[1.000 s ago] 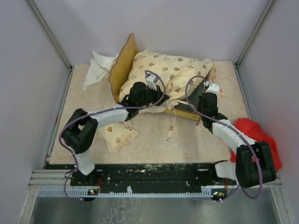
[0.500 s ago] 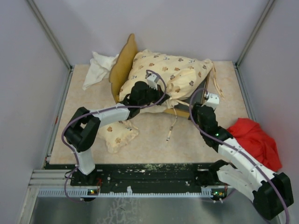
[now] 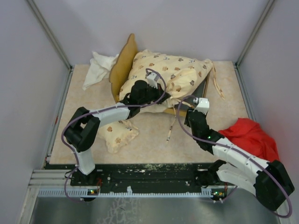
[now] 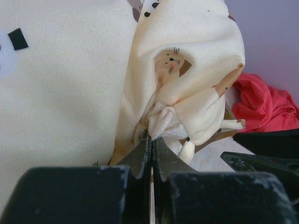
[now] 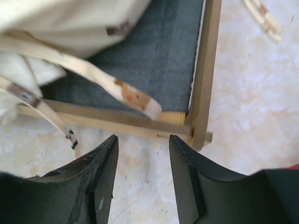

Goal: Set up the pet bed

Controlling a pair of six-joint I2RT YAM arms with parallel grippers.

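Observation:
The pet bed frame (image 3: 122,65) stands at the back with its wavy headboard on the left. Its dark grey base (image 5: 154,60) and wooden rail (image 5: 205,70) show in the right wrist view. The animal-print cushion (image 3: 170,74) lies bunched across the frame, its ties (image 5: 93,77) hanging over the front rail. My left gripper (image 3: 154,99) is shut on a gathered fold of the cushion (image 4: 187,88) at its near edge. My right gripper (image 5: 142,140) is open over the bare table, just short of the frame's front right corner. The small pillow (image 3: 117,135) lies on the table near the left arm.
A red cloth (image 3: 252,140) is heaped at the right beside the right arm. A white cloth (image 3: 98,67) lies at the back left behind the headboard. Grey walls close the table on three sides. A loose tie (image 3: 170,130) trails in front of the bed.
My right gripper has opened and drawn back toward me from the bed's right corner. The left gripper keeps its pinch on the cushion without moving.

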